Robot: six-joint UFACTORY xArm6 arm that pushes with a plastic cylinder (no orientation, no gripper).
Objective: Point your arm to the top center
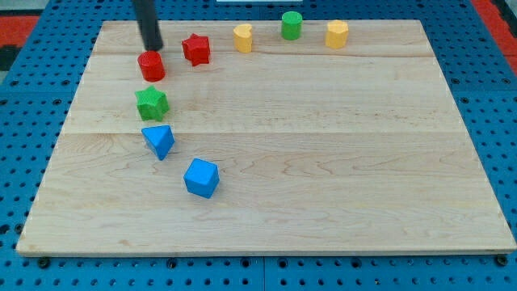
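Observation:
My dark rod comes down from the view's top left, and my tip (153, 47) rests on the wooden board (323, 162) just above the red round block (151, 65), close to it. A red star block (195, 49) lies to the tip's right. Further right along the top edge stand a yellow block (243, 37), a green round block (292, 25) and a second yellow block (337, 34).
A green star block (151, 103) lies below the red round block. A blue triangular block (159, 140) and a blue cube (201, 178) follow below it. The board sits on a blue perforated table (493, 97).

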